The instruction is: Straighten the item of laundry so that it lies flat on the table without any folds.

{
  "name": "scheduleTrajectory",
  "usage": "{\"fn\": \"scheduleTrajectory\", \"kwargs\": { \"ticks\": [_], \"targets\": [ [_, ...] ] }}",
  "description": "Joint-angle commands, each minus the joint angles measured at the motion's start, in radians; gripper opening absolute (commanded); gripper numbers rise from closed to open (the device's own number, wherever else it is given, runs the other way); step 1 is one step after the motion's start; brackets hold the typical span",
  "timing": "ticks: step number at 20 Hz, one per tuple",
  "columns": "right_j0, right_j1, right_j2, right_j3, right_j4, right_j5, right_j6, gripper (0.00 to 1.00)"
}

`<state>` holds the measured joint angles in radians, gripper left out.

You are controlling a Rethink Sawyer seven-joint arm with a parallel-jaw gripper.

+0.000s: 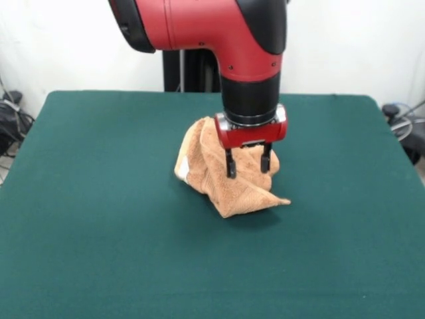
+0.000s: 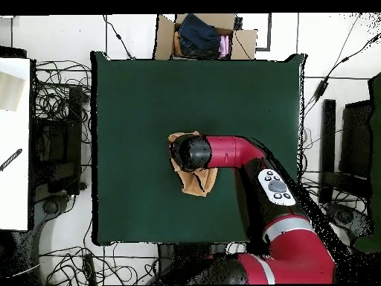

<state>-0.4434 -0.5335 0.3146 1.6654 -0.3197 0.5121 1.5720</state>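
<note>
I have the pincer (image 1: 248, 163) poised over the towel (image 1: 222, 174), which sits bunched in a heap near the middle of the surface (image 1: 99, 232). Its fingers (image 1: 230, 165) stand apart, released, tips down against the crumpled cloth with nothing gripped. From above, the arm hides most of the towel (image 2: 195, 181). My worry: if I clench here I may catch several layers at once, so lifting drags the whole heap instead of opening a fold. A shallow pinch could also slip off the terry.
</note>
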Motion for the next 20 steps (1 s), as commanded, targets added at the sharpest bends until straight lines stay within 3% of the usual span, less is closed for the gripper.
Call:
{"fn": "scheduleTrajectory", "kwargs": {
  "ticks": [1, 11, 20],
  "targets": [
    [-0.019, 0.042, 0.050, -0.070, -0.022, 0.053, -0.025, 1.00],
    [-0.017, 0.088, 0.052, -0.180, -0.010, 0.136, -0.051, 1.00],
    [-0.025, 0.075, 0.059, -0.191, -0.004, 0.168, -0.046, 1.00]
  ]
}}
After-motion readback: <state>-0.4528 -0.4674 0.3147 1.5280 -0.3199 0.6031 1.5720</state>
